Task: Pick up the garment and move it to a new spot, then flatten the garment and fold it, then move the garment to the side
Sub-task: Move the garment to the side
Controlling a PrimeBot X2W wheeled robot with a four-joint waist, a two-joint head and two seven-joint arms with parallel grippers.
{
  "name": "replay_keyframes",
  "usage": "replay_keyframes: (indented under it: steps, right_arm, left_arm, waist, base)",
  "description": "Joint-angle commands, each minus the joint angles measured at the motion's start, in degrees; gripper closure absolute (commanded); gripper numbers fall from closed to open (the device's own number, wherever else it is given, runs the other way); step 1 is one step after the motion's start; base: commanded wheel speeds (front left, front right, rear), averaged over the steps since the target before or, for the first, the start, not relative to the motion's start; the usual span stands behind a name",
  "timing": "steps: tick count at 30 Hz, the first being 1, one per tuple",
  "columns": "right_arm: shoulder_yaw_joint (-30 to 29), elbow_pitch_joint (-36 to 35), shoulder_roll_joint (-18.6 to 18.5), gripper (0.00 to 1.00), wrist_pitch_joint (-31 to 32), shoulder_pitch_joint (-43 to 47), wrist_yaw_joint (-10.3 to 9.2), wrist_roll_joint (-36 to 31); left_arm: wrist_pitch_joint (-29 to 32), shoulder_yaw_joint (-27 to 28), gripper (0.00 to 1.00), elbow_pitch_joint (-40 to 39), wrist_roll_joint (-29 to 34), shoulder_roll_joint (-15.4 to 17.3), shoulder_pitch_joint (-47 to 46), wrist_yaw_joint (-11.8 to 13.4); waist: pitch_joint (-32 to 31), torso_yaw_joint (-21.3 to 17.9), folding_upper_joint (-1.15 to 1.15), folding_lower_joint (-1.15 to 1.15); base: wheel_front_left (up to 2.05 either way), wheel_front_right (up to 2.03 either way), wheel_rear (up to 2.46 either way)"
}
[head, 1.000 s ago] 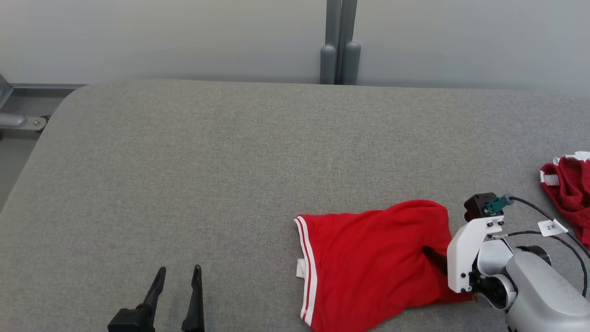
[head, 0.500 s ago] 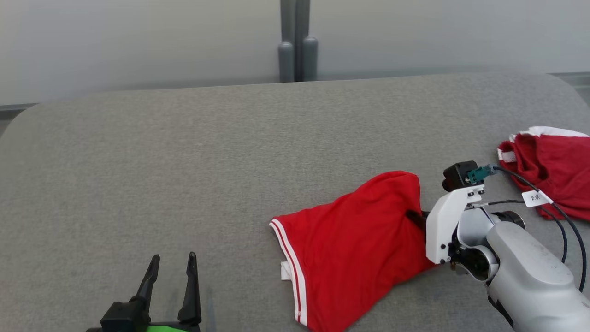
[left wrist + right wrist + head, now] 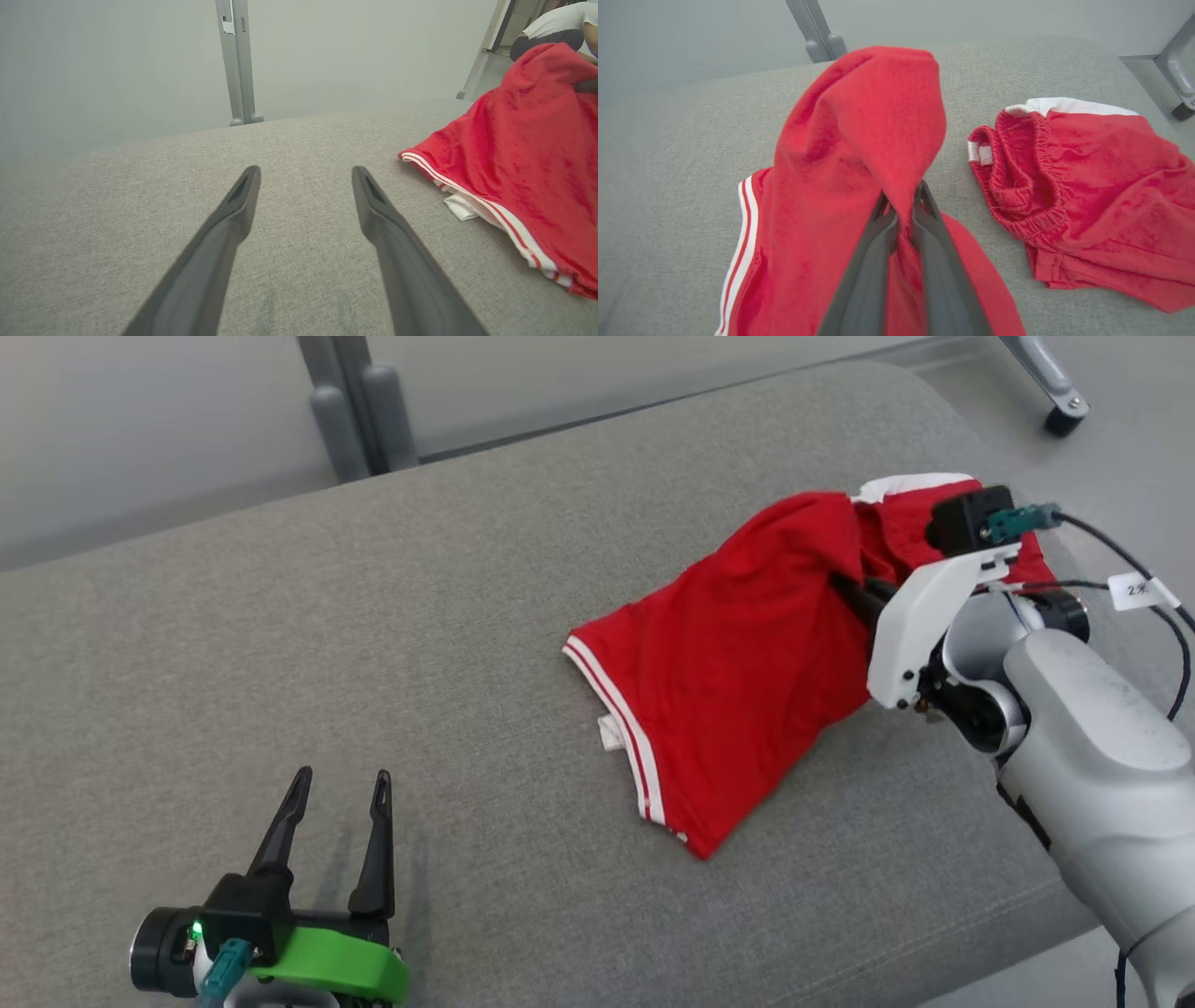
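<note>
Grey fabric desk (image 3: 280,644) before a pale wall (image 3: 117,70). Right claw (image 3: 902,196) clamped on the red garment (image 3: 859,130); left claw (image 3: 342,777) spread apart over the desk.

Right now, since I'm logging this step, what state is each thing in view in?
striped red garment: gripped at one end and raised there, striped hem resting on the grey surface.
second red garment: crumpled, lying loose on the surface, not gripped.
right gripper: shut on the striped red garment.
left gripper: open, holding nothing.
</note>
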Motion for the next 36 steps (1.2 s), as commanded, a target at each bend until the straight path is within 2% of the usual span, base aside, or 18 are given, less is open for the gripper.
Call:
replay_keyframes:
  steps: [1,5,9,18,24,27,33,34,35,36]
  right_arm:
    - [-0.27,0.63,-0.65,1.00,-0.75,-2.36,-0.08,0.54]
    - [-0.51,1.55,-2.01,1.00,-0.50,-5.19,-0.08,0.87]
    - [-0.66,1.86,-5.05,1.00,1.51,-8.11,-0.08,1.68]
    - [-4.68,1.84,-11.74,1.00,6.15,-14.30,-0.09,3.38]
    - [-8.56,6.24,-15.53,1.00,9.62,-15.78,-0.09,2.83]
    - [-10.20,10.03,-16.34,1.00,8.03,-15.76,-0.09,1.02]
    - [-13.91,19.81,-15.08,1.00,-4.00,-14.50,-0.09,-5.05]
    - [-14.55,21.92,-14.72,0.96,-5.68,-14.30,-0.09,-5.89]
    - [-14.92,23.76,-14.52,0.86,-7.47,-14.25,-0.09,-6.94]
    - [-15.07,25.48,-14.23,0.86,-8.99,-14.23,-0.09,-8.09]
  left_arm:
    - [-0.14,-0.05,0.00,0.25,0.59,0.88,-1.14,-0.22]
    - [-0.14,-0.27,0.00,0.36,1.10,1.18,-1.55,-0.15]
    - [-0.14,-0.23,0.00,0.30,1.50,1.67,-1.95,0.22]
    - [-0.15,0.04,0.00,-0.33,1.67,2.96,-2.46,0.51]
    - [0.23,-0.58,0.00,-1.10,1.96,3.42,-3.31,0.78]
    - [0.71,-0.89,0.00,-1.68,2.04,3.57,-3.70,0.83]
    - [1.28,-1.64,0.00,-2.05,1.85,3.51,-4.93,0.94]
    - [1.28,-1.75,0.00,-2.00,1.79,3.40,-5.03,0.99]
    - [1.28,-1.77,0.00,-1.97,1.63,3.26,-5.09,1.14]
    - [1.26,-1.86,0.00,-1.97,1.53,3.17,-5.22,1.25]
  waist:
    - [6.26,-4.64,0.00,0.00]
    - [7.60,-3.94,0.00,0.00]
    - [9.33,-2.50,0.00,0.00]
    - [11.62,-0.25,0.00,0.00]
    - [12.71,1.09,0.00,0.00]
    - [13.58,1.99,0.00,0.00]
    - [15.07,4.22,0.00,0.00]
    - [15.23,4.60,0.00,0.00]
    - [15.41,4.93,0.00,0.00]
    - [15.54,5.19,0.00,0.00]
  base:
    - [0.00,0.00,0.00]
    - [0.00,0.00,0.00]
    - [0.00,0.00,0.00]
    - [0.00,0.00,0.00]
    - [0.00,0.00,0.00]
    - [0.00,0.00,0.00]
    - [0.00,0.00,0.00]
    - [0.00,0.00,0.00]
    - [0.00,0.00,0.00]
    - [0.00,0.00,0.00]
